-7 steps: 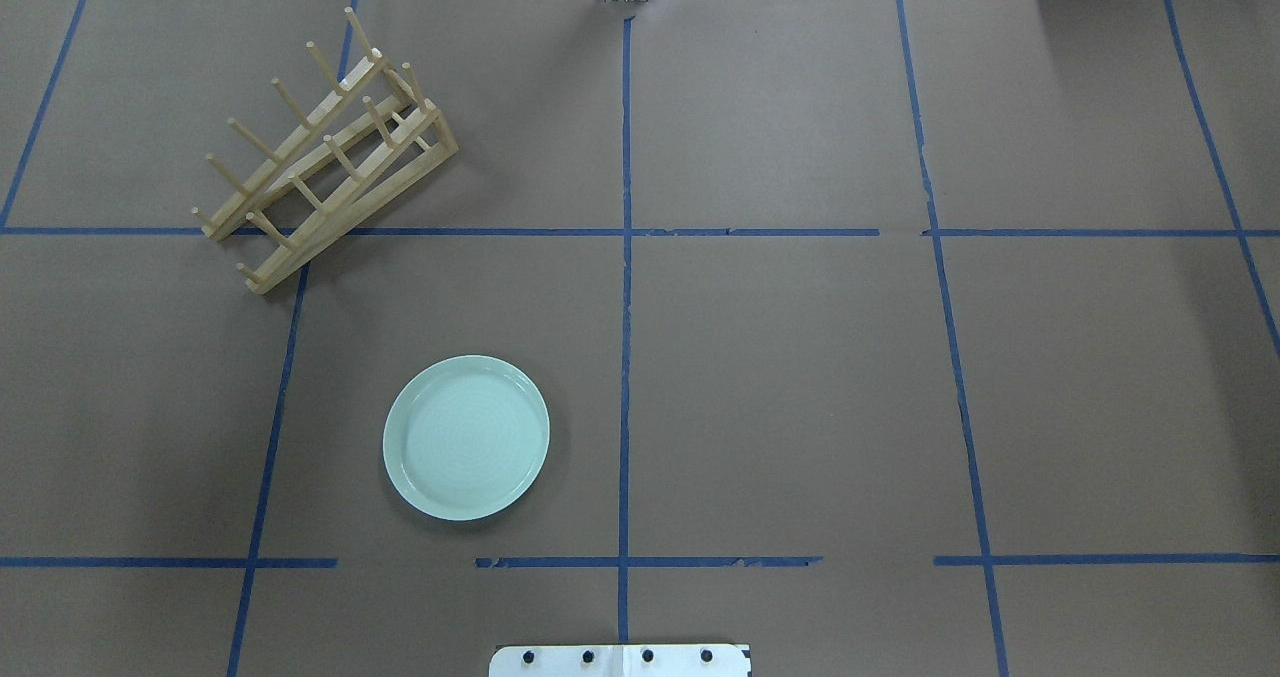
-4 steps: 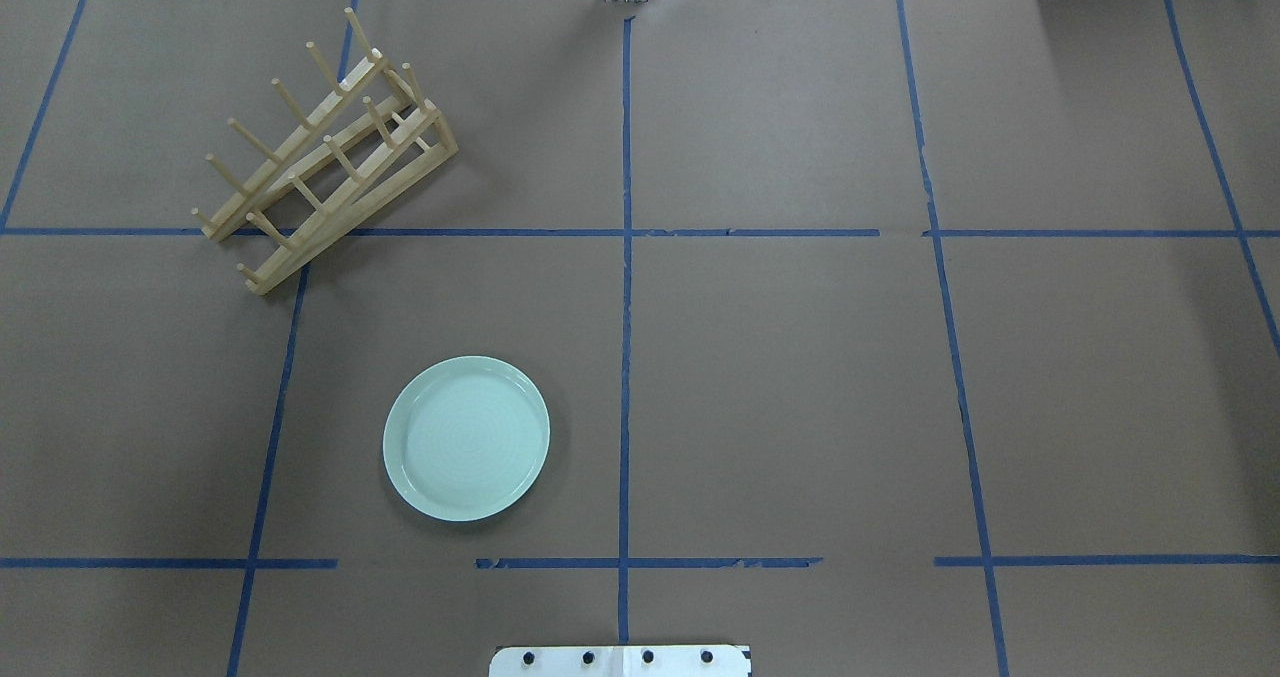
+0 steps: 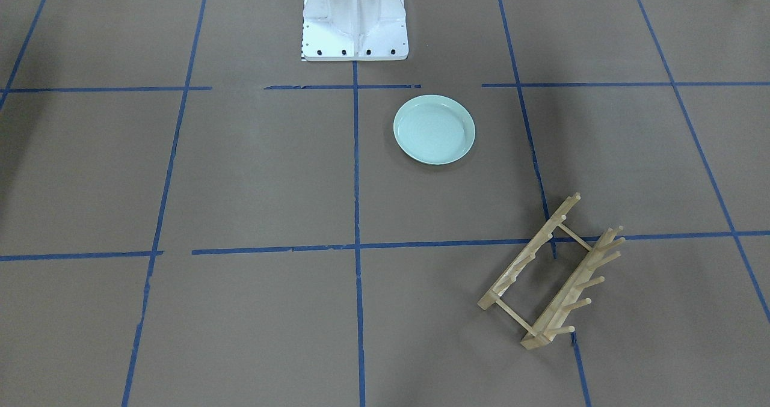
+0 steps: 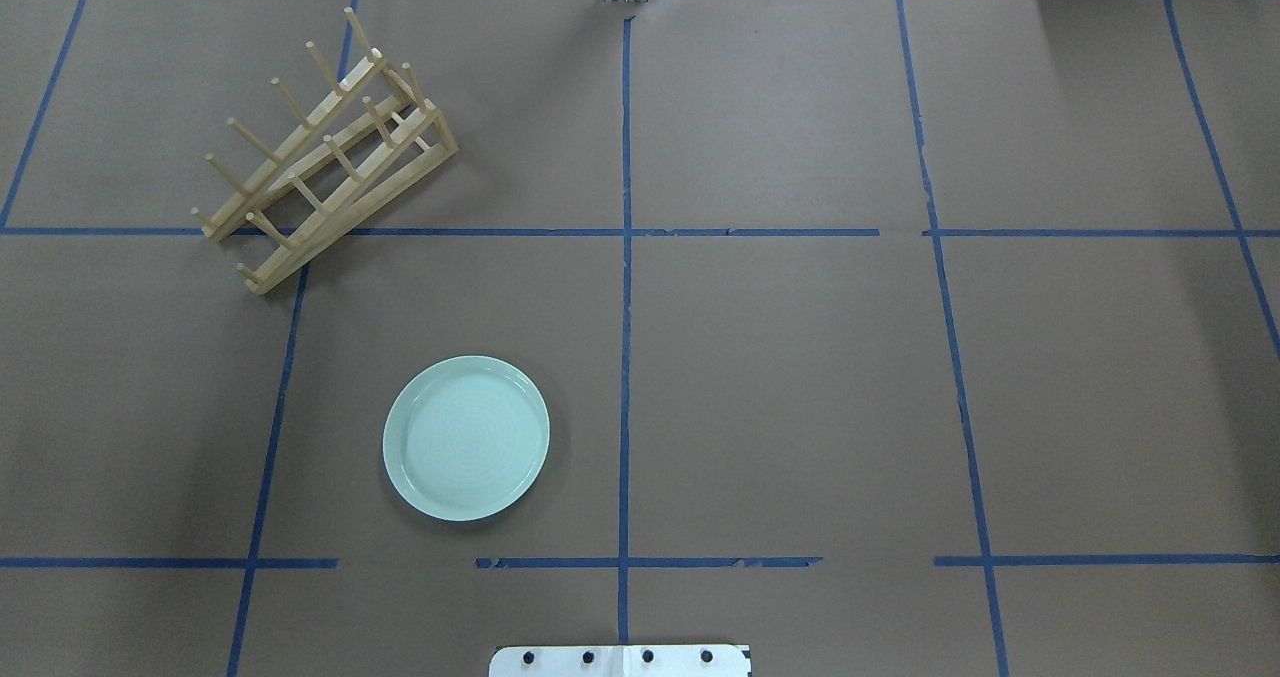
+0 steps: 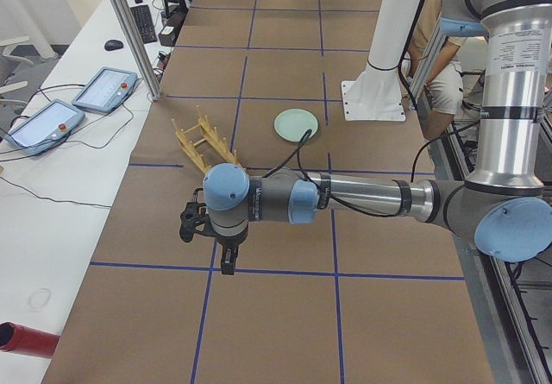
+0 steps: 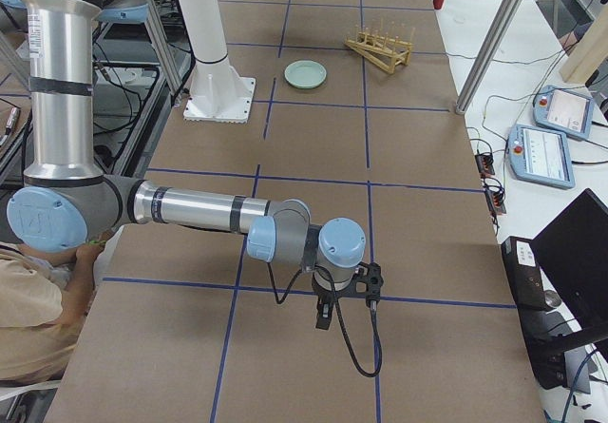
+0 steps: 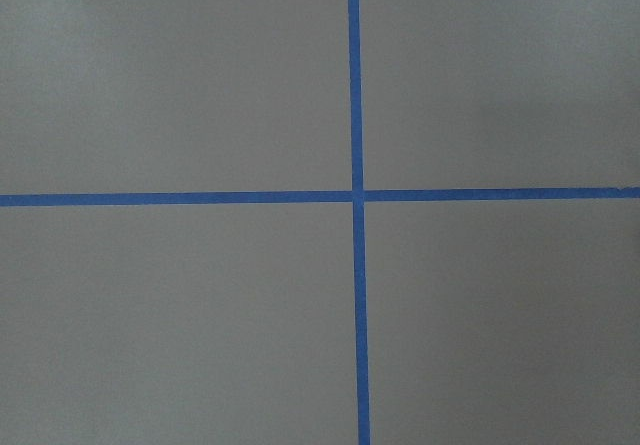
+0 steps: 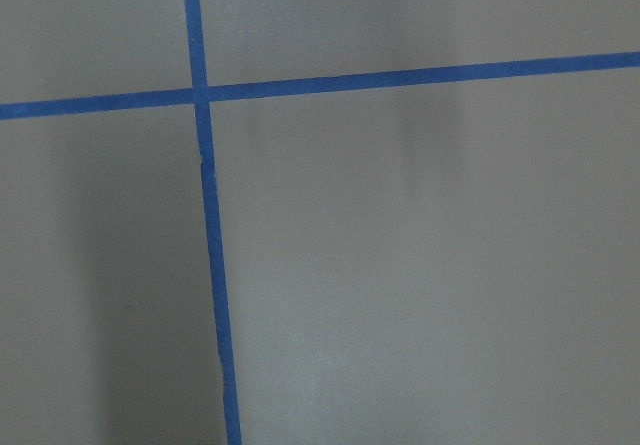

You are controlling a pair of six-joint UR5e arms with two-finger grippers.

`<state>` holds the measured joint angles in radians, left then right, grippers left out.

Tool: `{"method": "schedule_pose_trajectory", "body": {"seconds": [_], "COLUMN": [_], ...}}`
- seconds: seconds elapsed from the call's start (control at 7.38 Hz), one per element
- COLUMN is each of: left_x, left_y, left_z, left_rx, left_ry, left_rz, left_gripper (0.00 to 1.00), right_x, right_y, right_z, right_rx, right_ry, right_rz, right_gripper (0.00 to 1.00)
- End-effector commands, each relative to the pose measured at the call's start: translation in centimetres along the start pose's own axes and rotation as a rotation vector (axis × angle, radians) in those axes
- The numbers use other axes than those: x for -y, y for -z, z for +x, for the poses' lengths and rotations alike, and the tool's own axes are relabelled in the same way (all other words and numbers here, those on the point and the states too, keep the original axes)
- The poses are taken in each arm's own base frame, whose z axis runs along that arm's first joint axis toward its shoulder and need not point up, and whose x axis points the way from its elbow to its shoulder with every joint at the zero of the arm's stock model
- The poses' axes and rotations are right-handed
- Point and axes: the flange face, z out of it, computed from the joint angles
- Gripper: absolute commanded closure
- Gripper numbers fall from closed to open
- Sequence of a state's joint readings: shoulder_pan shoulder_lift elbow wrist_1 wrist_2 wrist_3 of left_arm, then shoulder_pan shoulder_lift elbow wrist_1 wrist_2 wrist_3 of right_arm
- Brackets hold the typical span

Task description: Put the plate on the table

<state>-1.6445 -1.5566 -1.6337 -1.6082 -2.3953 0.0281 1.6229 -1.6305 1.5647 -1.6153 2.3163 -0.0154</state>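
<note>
The pale mint-green plate (image 4: pixel 466 438) lies flat and upright on the brown table (image 4: pixel 800 357), near the robot's base; it also shows in the front view (image 3: pixel 434 129) and both side views (image 5: pixel 296 125) (image 6: pixel 305 73). Neither gripper is near it. My left gripper (image 5: pixel 226 263) hangs high over the table's left end, seen only in the exterior left view. My right gripper (image 6: pixel 323 317) hangs well above the right end, seen only in the exterior right view. I cannot tell whether either is open or shut. Both wrist views show only brown paper (image 7: pixel 180 85) (image 8: pixel 420 265) and blue tape.
A light wooden peg rack (image 4: pixel 325 157) stands without a plate at the far left, well apart from the plate, also in the front view (image 3: pixel 553 275). The white robot base plate (image 4: pixel 620 660) sits at the near edge. Tablets (image 5: pixel 52 116) lie on the side bench.
</note>
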Motion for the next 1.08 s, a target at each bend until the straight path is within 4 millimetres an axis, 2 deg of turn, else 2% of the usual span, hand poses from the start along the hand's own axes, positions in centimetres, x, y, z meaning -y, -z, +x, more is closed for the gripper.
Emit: {"method": "schedule_pose_trajectory", "body": {"seconds": [0.0,0.27,0.41,0.54,0.68,0.95], "left_x": [-0.7,-0.7,-1.8,-1.8,-1.8,-3.2], "left_y": [-1.5,-0.9,0.1,0.4,0.1,-0.7], "left_z": [-1.6,-1.3,-0.7,-0.3,-0.3,-1.0], "left_rx": [0.007,0.027,0.058,0.058,0.057,0.06], "left_ry": [-0.017,-0.004,-0.006,0.013,0.017,0.031], "left_rz": [0.024,0.033,0.043,0.047,0.046,0.03], "left_gripper": [0.0,0.0,0.0,0.0,0.0,0.0], "right_x": [0.1,0.0,0.0,0.1,0.1,0.0], "right_y": [0.1,0.0,0.0,0.1,0.1,0.0], "right_z": [0.0,0.0,0.0,0.0,0.0,0.0], "right_rx": [0.0,0.0,0.0,0.0,0.0,0.0], "right_ry": [0.001,0.0,0.0,0.001,0.001,0.0], "right_rz": [0.001,0.0,0.0,0.001,0.001,0.0], "right_gripper": [0.0,0.0,0.0,0.0,0.0,0.0]}}
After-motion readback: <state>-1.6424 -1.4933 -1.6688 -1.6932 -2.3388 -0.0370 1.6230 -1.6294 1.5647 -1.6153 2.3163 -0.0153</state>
